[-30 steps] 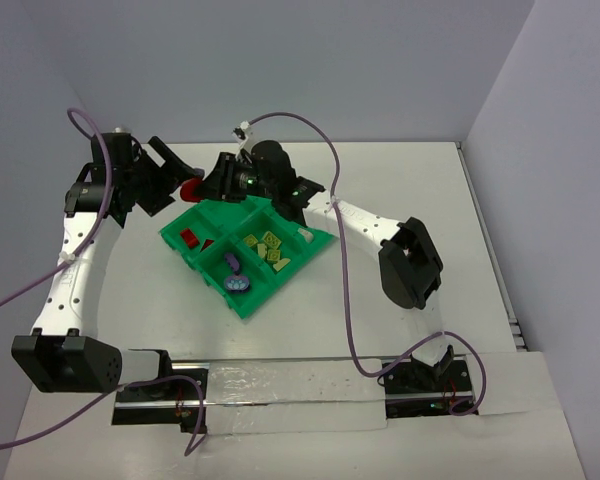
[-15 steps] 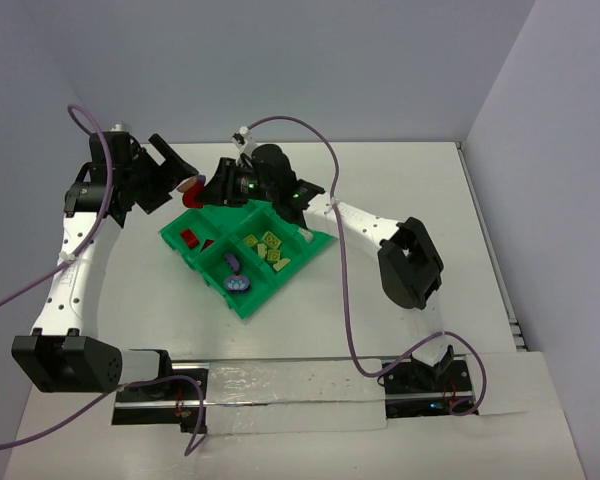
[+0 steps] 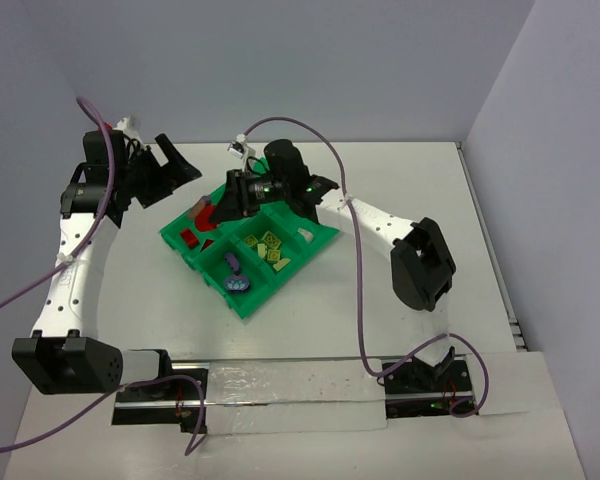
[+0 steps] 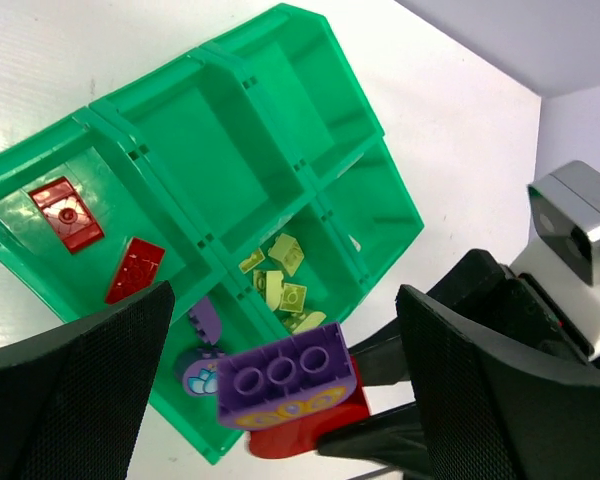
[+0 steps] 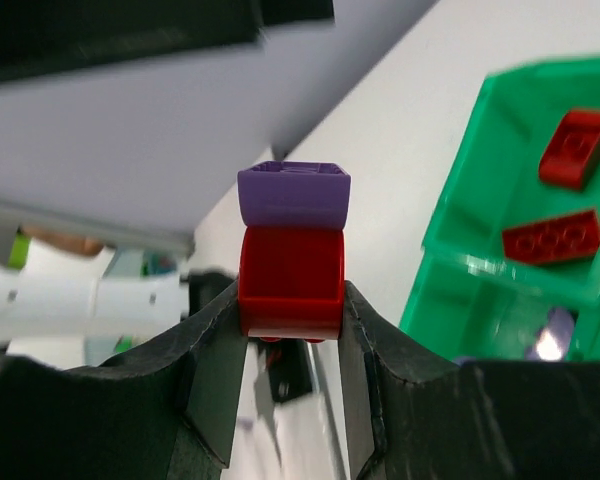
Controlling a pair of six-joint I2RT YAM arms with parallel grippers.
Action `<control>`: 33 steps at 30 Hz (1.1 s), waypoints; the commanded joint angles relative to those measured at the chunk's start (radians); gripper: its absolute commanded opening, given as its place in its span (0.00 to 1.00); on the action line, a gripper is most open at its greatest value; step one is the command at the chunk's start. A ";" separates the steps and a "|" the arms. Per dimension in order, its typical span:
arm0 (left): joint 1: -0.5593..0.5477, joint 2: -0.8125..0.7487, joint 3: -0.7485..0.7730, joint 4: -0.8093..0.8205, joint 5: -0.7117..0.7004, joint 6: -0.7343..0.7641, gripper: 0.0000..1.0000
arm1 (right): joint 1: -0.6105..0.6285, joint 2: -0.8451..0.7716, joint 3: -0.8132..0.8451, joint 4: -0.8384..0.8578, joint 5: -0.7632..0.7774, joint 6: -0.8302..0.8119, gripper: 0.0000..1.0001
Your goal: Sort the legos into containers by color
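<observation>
The left gripper [image 3: 172,172] is still at the far left. Its jaws stand wide open and empty, well apart from the bricks they were crowding a second ago. In the left wrist view both of its dark fingers [image 4: 75,390] frame the scene below without touching anything.

Just right of it, the right gripper [image 5: 292,300] has its jaws clamped on a red lego [image 5: 292,280] with a purple lego [image 5: 293,195] still pressed onto its top. In the earlier frame this stack hung over the bare desk [image 3: 430,180] between the two grippers, off the tray's far-left corner. It has since swung right and nearer, and now hangs above the far-left part of the green tray [image 3: 290,278], held clear of it.

For the task, this looks like a handover or a pull-apart attempt that has ended with the two colours still joined. As one piece, the stack fits no single bin properly.

Further right, the tray itself has not shifted. Two red legos [image 4: 67,213] lie in its left bin, the yellow-green legos [image 4: 280,285] sit in a middle bin, and purple pieces [image 4: 205,320] are in the bin beside them.
</observation>
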 commanded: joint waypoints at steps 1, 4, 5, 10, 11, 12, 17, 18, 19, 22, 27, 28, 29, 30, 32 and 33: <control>0.009 -0.067 0.017 0.039 0.097 0.088 0.99 | -0.061 -0.106 0.021 -0.203 -0.232 -0.129 0.00; 0.016 -0.078 -0.001 0.037 0.165 0.106 0.99 | -0.095 -0.141 -0.030 -0.259 -0.303 -0.141 0.00; 0.019 -0.084 -0.013 0.043 0.210 0.118 0.99 | -0.105 -0.151 -0.033 -0.301 -0.323 -0.157 0.00; 0.027 -0.087 -0.091 0.122 0.559 0.136 0.99 | -0.142 -0.189 -0.027 -0.492 -0.383 -0.283 0.00; 0.026 -0.074 -0.107 0.138 0.639 0.129 0.99 | -0.146 -0.192 -0.022 -0.520 -0.407 -0.309 0.00; 0.026 -0.059 -0.122 0.154 0.721 0.123 0.98 | -0.149 -0.194 -0.015 -0.549 -0.431 -0.337 0.00; 0.026 -0.035 -0.147 0.131 0.824 0.184 0.97 | -0.155 -0.149 0.083 -0.757 -0.454 -0.484 0.00; 0.024 -0.037 -0.150 0.136 0.859 0.189 0.97 | -0.154 -0.135 0.109 -0.804 -0.461 -0.514 0.00; 0.022 -0.038 -0.160 0.157 0.889 0.175 0.97 | -0.154 -0.128 0.134 -0.844 -0.467 -0.543 0.00; 0.016 -0.037 -0.182 0.180 0.925 0.155 0.98 | -0.154 -0.110 0.168 -0.885 -0.468 -0.572 0.00; -0.017 -0.023 -0.207 0.173 0.950 0.162 0.98 | -0.154 -0.080 0.240 -0.890 -0.476 -0.563 0.00; -0.017 -0.023 -0.222 0.184 0.959 0.150 0.97 | -0.155 -0.075 0.251 -0.891 -0.477 -0.561 0.00; -0.018 -0.024 -0.237 0.206 0.969 0.133 0.97 | -0.155 -0.069 0.258 -0.892 -0.477 -0.559 0.00; -0.019 -0.027 -0.249 0.226 0.979 0.120 0.97 | -0.155 -0.063 0.264 -0.892 -0.478 -0.557 0.00; -0.021 -0.035 -0.267 0.256 1.006 0.108 0.97 | -0.154 -0.054 0.276 -0.890 -0.478 -0.554 0.00; -0.022 -0.041 -0.272 0.268 1.014 0.097 0.96 | -0.154 -0.051 0.280 -0.890 -0.478 -0.550 0.00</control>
